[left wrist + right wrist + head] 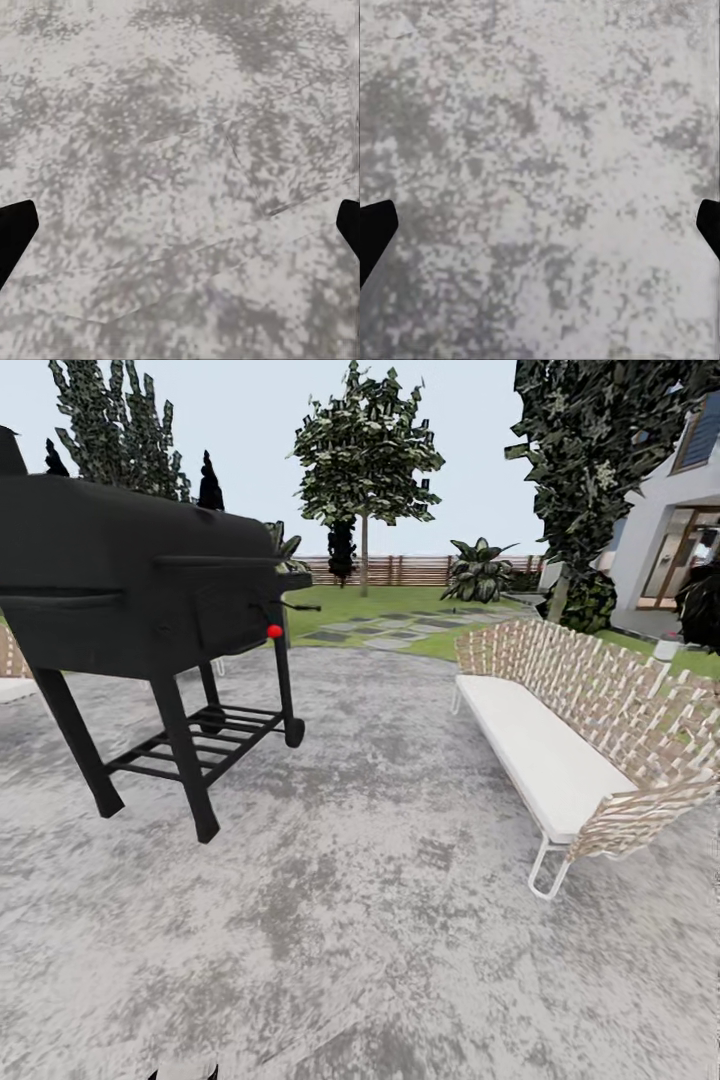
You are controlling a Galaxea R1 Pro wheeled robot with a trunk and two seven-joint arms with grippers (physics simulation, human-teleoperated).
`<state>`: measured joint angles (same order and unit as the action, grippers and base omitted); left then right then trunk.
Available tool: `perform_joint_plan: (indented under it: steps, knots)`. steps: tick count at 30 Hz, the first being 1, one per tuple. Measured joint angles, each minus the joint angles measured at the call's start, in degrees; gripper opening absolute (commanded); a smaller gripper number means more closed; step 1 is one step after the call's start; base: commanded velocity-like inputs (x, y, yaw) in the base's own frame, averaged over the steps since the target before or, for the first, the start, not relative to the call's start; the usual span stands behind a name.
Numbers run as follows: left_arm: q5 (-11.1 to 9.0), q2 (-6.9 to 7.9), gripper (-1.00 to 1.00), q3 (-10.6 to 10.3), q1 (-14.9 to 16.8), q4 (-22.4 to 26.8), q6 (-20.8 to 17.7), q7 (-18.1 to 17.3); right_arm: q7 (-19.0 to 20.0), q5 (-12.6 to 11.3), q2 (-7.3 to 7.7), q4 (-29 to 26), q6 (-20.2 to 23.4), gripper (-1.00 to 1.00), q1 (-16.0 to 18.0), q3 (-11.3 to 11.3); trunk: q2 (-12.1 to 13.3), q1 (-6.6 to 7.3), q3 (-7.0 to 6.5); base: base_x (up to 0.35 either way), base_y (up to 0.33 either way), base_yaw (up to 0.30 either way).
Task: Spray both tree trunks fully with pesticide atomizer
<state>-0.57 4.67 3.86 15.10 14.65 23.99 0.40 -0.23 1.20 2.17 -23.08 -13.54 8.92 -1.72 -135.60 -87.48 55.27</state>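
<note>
So the robot's standing on a mottled grey stone patio (380,920), not on the grass yet. To the left there's a big black barbecue smoker (140,590) on legs with a small red knob, and to the right a woven bench (580,730) with a white cushion. Past both, the lawn (400,605) starts, with grey stepping slabs (385,632) leading toward a brown slat fence (400,568) and a leafy tree (365,450) on a thin trunk.

The left gripper (180,229) and right gripper (540,229) both point down at bare paving, fingertips spread wide at the edges of each wrist view, nothing between them.

Can't spot the sprayer bottle anywhere, so I can't say where it is, probably further out on the grass. Looks like the travel step: it needs to roll through the gap between smoker and bench, onto the lawn, then scan the ground.
</note>
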Motion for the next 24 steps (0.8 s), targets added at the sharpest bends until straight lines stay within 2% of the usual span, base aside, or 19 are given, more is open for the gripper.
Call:
perform_joint_plan:
  steps: [8, 24]
  knots:
    - [0.00, 0.00, 1.00, 0.08, -0.01, -0.09, 0.00, -0.05, -0.01, 0.00, 0.00, 0.01, -0.01, 1.00, 0.01, 0.12, 0.00, 0.00, 0.00, 0.339, 0.061, -0.247]
    - [0.00, 0.01, 1.00, 0.09, -0.02, -0.18, 0.00, -0.06, 0.06, -0.08, -0.01, 0.02, -0.01, 1.00, 0.02, 0.12, 0.00, 0.00, 0.00, 0.339, 0.075, -0.014]
